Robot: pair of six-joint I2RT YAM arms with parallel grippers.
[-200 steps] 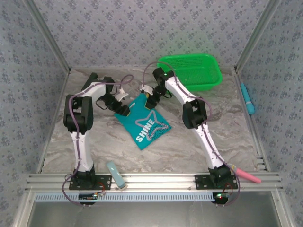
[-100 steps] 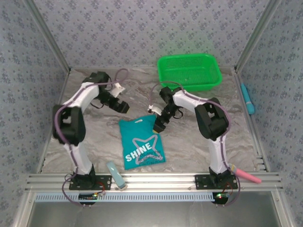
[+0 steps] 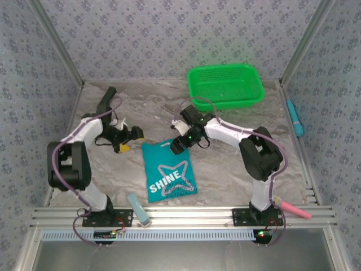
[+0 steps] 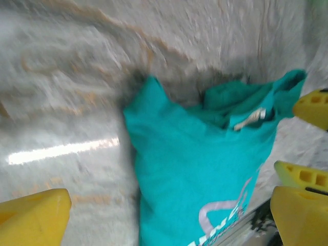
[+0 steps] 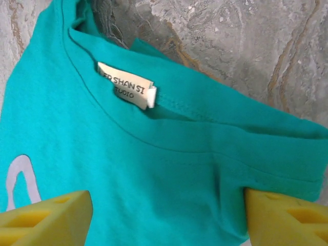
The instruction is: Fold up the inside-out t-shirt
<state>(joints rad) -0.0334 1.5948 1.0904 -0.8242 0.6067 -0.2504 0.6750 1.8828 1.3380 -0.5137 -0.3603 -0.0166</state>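
On marbled table [image 3: 237,169], nearer than green basket [image 3: 225,84] at far right: folded teal t-shirt [image 3: 168,172] lying flat near centre, "SHINE" print up
Just left of it, left gripper [image 3: 129,141] spread wide, holding nothing; over collar edge, right gripper [image 5: 165,218] parted, gripping nothing, beside white neck tag [image 5: 126,85]

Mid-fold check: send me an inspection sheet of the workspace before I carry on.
Surface: marbled table, shirt lying near the middle.
Job's things: teal t-shirt folded into a narrow rectangle, SHINE print up, white neck tag showing.
Clutter: green mesh basket at far edge; light blue object and pink object on near rail; blue object by right wall.
Grippers: left gripper open, beside shirt; right gripper open, over collar.
Cables: purple cables along arms, none on shirt.
Surroundings: patterned walls.
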